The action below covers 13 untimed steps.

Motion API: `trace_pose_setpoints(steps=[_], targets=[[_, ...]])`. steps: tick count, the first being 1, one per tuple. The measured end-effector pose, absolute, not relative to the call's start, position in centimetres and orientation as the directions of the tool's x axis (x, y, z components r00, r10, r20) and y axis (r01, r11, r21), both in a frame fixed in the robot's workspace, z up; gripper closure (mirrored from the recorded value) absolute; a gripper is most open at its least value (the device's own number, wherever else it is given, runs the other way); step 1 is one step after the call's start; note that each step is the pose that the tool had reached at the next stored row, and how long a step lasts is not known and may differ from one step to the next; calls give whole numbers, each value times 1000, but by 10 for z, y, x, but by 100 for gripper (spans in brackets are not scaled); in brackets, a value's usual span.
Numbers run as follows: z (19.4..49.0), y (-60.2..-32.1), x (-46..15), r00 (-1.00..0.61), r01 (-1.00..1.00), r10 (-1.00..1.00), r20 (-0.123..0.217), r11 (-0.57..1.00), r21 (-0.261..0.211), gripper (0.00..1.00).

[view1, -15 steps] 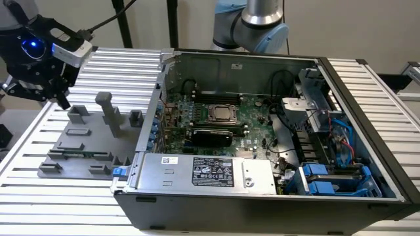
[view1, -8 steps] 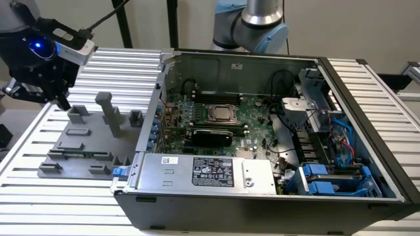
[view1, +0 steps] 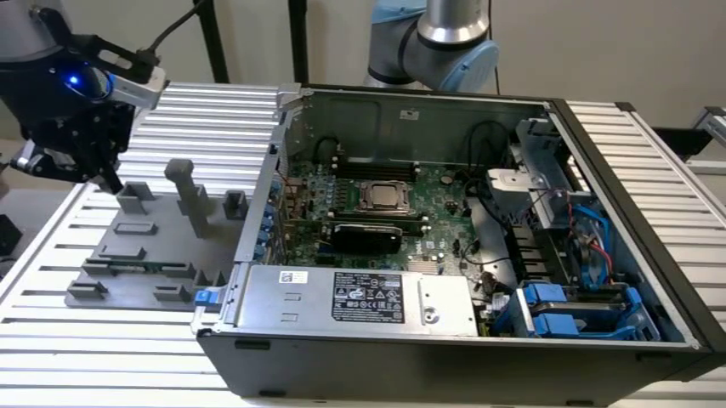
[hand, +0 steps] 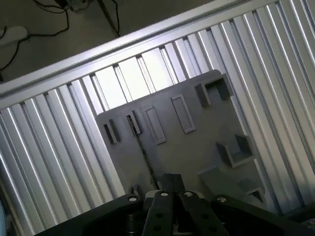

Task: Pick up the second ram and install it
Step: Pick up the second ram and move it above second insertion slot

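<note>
The second ram (hand: pixel 142 152) is a thin stick standing on its edge between small holders on the grey fixture plate (hand: pixel 197 147). In the exterior view the ram (view1: pixel 134 269) lies low along the near part of that plate (view1: pixel 153 242). My gripper (view1: pixel 111 180) hangs above the plate at the exterior view's left, near the ram but well above it. In the wrist view the gripper (hand: pixel 172 186) points down just beside one end of the stick. It holds nothing that I can see.
The open computer case (view1: pixel 454 340) stands at the exterior view's right, with the green motherboard (view1: pixel 386 212) inside and a silver power supply (view1: pixel 352 297) in front. Grey posts (view1: pixel 187 195) rise from the fixture plate. A ribbed aluminium table (view1: pixel 68 340) carries everything.
</note>
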<state>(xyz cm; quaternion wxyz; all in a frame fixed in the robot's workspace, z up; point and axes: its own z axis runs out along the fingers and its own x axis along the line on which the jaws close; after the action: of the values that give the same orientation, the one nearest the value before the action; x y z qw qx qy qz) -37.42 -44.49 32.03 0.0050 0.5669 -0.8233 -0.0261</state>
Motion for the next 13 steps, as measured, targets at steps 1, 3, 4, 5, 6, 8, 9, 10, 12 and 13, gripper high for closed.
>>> trace_pose_setpoints(steps=[1,3,4,5,6,8,9,10,12,13], targets=[[320,-445,-374,-340,-940,-940,-21,338,49,100],[319,-445,-374,-306,-951,-952,-21,305,48,100],[318,-445,-374,-289,-957,-957,-21,287,48,100],[317,-445,-374,-270,-962,-963,-22,269,48,100],[317,-445,-374,-252,-967,-967,-22,251,48,100],[316,-445,-374,-218,-975,-976,-22,216,48,100],[315,-445,-374,-200,-979,-980,-22,199,47,100],[314,-445,-374,-182,-982,-983,-22,181,47,100],[313,-445,-374,-145,-989,-989,-22,144,44,100],[313,-445,-374,-127,-991,-992,-22,126,44,100]])
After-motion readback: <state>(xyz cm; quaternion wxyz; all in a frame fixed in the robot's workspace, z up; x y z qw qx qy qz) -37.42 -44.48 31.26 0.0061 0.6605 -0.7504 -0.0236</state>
